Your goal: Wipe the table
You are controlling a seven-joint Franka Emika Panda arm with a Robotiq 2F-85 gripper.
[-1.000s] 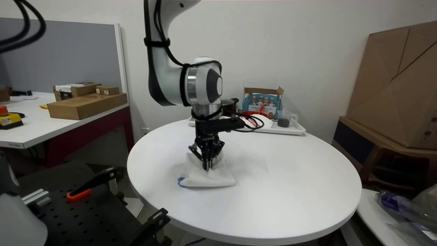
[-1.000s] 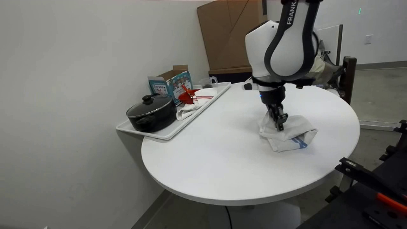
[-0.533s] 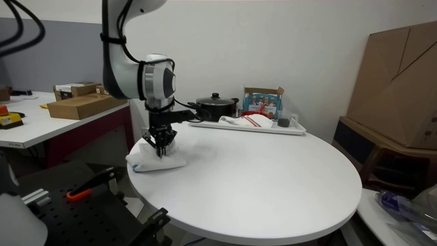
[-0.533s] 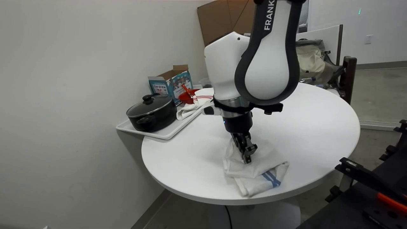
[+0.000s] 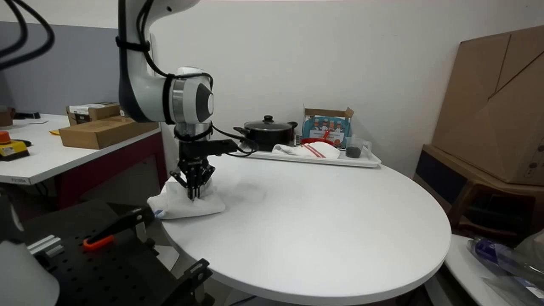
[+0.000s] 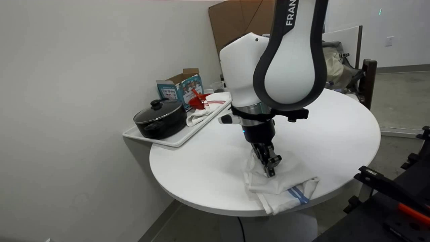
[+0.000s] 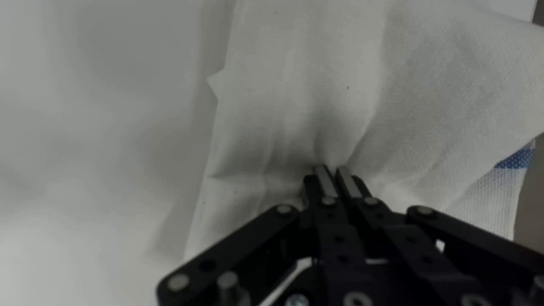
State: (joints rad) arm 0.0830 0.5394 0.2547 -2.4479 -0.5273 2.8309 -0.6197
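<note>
Your gripper (image 5: 194,197) and the cloth (image 6: 285,183) under it have slid outward since 1 second ago, when both were further in, and the cloth now laps over the edge of the round white table (image 5: 323,238) in both exterior views. You have the 2 fingers (image 7: 325,182) drawn close together with creases running into their tips, so you seem to be pinching a fold, though the very tips are sunk in it. Your table spreads across both exterior views, a tray (image 5: 359,162) along part of its edge bearing a lidded pot (image 5: 268,134) and a printed box (image 5: 325,127). On progress, you look to be mid-wipe: the cloth is down on the top, but you cannot tell wiped surface from unwiped, so how much is done stays open. You probably have strokes left across the wide stretch away from the cloth, and the part beneath the tray is covered for now. As for writing, you can read the lettering "FRAN" (image 6: 291,12) on the arm (image 6: 295,74), cut off by the top of the view; the box's print and the small tag (image 5: 18,180) on the white desk (image 5: 46,156) are too small to read surely.
</note>
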